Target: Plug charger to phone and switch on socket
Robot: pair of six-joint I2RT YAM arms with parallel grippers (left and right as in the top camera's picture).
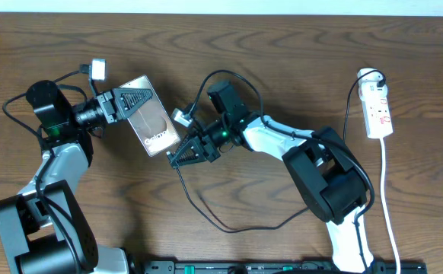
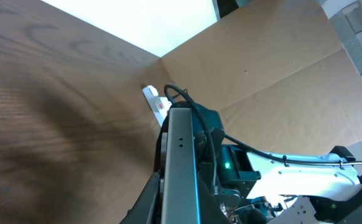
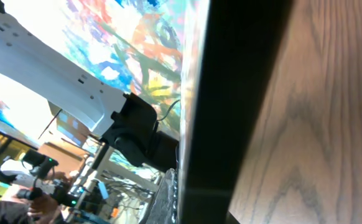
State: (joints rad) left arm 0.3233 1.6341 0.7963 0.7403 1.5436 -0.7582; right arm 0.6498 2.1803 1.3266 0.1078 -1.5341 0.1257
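Brown-black phone (image 1: 154,125), left of centre overhead, sits clamped at its upper end in the left gripper (image 1: 132,100), long axis slanting down-right toward the right gripper (image 1: 183,154), which is closed, seemingly on the charger (image 1: 233,229) tip, just beside the phone's lower end.

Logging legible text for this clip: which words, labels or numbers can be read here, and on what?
"Galaxy": white lettering on the face of the phone, overhead view; whatever follows it is not legible.
Red markings on the white power strip: too small to read.
Both wrist views: no readable text.
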